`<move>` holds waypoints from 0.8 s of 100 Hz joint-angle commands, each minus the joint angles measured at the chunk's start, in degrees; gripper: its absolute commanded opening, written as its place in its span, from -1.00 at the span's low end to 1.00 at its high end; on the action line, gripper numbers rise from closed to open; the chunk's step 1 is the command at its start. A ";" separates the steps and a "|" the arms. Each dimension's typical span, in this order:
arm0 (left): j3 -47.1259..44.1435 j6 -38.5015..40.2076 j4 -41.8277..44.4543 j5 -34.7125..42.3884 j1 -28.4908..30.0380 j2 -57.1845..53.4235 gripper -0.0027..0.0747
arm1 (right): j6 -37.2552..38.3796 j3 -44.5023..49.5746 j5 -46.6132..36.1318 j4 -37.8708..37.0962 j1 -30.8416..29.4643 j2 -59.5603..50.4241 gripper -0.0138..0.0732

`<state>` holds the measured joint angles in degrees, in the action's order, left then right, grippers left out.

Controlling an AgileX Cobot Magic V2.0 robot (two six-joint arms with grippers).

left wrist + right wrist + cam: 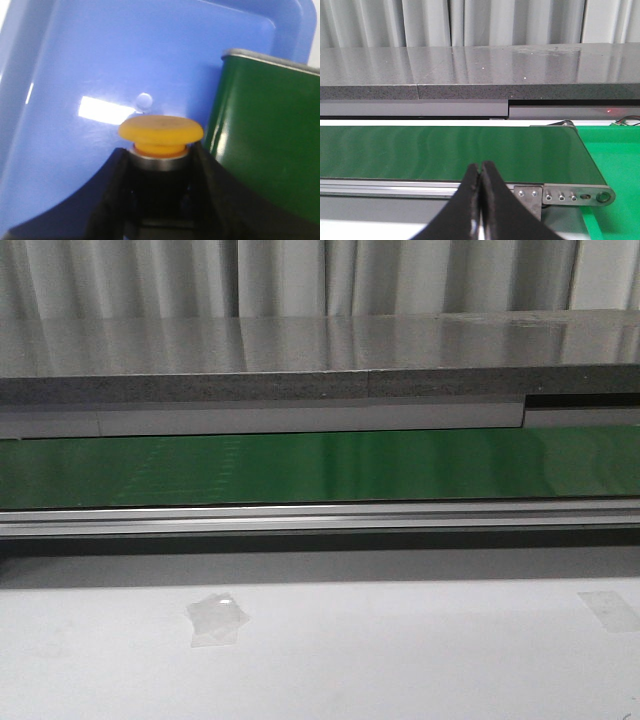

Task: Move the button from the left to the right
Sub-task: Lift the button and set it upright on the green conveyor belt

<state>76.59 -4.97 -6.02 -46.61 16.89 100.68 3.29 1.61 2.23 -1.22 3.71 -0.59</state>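
**Button Being Held Over a Blue Tray**

While the button (160, 134) is being squeezed between the two black fingers (112, 200) of the left end effector (160, 165), its round yellow cap is being shown above a blue tray (100, 60). A green belt (270, 150) is being seen just beside it. The right end effector (481, 172) is being kept pressed together with nothing in it, in front of the green belt. In the front view, a bit of clear tape (217, 620) is being seen lying on the white tabletop (400, 660).
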 commanded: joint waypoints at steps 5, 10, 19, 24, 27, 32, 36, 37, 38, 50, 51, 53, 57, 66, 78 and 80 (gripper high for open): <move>1.57 -1.22 -1.89 0.61 -2.36 -3.03 -0.98 | -0.09 -0.91 -4.72 -0.37 0.08 -0.82 -0.84; 1.57 -1.28 -1.76 0.61 -3.27 -3.03 -0.98 | -0.09 -0.91 -4.72 -0.37 0.08 -0.82 -0.84; 1.57 -1.36 -0.64 0.61 -5.10 -2.93 -0.98 | -0.09 -0.91 -4.72 -0.37 0.08 -0.82 -0.84; 1.57 -1.36 0.43 0.61 -6.04 -2.93 -0.98 | -0.09 -0.91 -4.72 -0.37 0.08 -0.82 -0.84; 1.57 -1.36 0.78 0.61 -6.49 -2.93 -0.98 | -0.09 -0.91 -4.72 -0.37 0.08 -0.82 -0.84; 1.57 -1.36 1.00 0.61 -7.09 -2.82 -0.98 | -0.09 -0.91 -4.72 -0.37 0.08 -0.82 -0.84; 1.57 -1.36 1.00 0.48 -7.50 -2.53 -0.98 | -0.09 -0.91 -4.72 -0.37 0.08 -0.82 -0.84; 1.57 -1.36 1.00 0.48 -7.52 -2.55 -0.98 | -0.09 -0.91 -4.72 -0.37 0.08 -0.82 -0.84; 1.57 -1.36 1.00 0.48 -7.75 -2.55 -0.98 | -0.09 -0.91 -4.72 -0.37 0.08 -0.82 -0.84; 1.13 -1.36 1.11 0.48 -8.30 -2.39 -0.98 | -0.09 -0.91 -4.72 -0.37 0.08 -0.82 -0.84; 1.12 -1.36 1.11 0.48 -8.30 -2.39 -0.98 | -0.09 -0.91 -4.72 -0.37 0.08 -0.82 -0.84; 1.12 -1.36 1.11 0.48 -8.30 -2.39 -0.98 | -0.09 -0.91 -4.72 -0.37 0.08 -0.82 -0.84; 0.99 -1.36 1.11 0.48 -8.30 -2.39 -0.98 | -0.09 -0.91 -4.72 -0.37 0.08 -0.82 -0.84; 0.99 -1.36 1.11 0.48 -8.30 -2.39 -0.98 | -0.09 -0.91 -4.72 -0.37 0.08 -0.82 -0.84; 0.99 -1.36 1.11 0.70 -8.30 -2.39 -0.95 | -0.09 -0.91 -4.72 -0.37 0.08 -0.82 -0.84; 0.99 -1.36 1.11 0.70 -8.30 -2.39 -0.92 | -0.09 -0.91 -4.72 -0.37 0.08 -0.82 -0.84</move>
<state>76.11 -6.38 -4.58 -47.85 8.82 100.74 3.29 1.61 2.23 -1.22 3.71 -0.59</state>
